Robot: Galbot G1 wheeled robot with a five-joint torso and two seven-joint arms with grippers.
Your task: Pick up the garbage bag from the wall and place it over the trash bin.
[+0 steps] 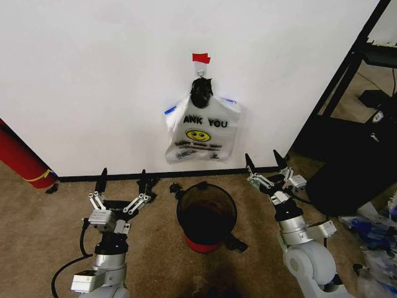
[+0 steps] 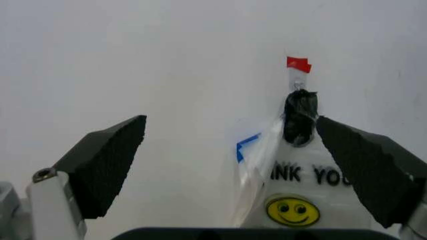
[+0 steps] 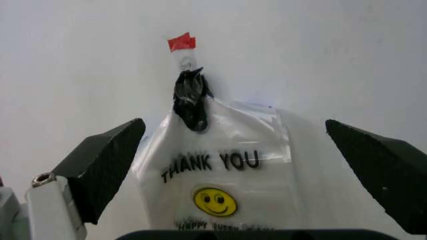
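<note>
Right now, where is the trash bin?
In the head view the trash bin stands on the carpet between the two grippers, just out from the wall, below the hanging white bag.

White bag [image 3: 233, 175]: "THANK YOU" above smiley; smaller line possibly "HAPPY".

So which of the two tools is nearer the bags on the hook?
The right tool, open, is nearer the bags; the left tool, also open, sits farther aside.

Carpeted room: brown carpet [image 1: 49, 236], black shelving [image 1: 347, 81].
</note>
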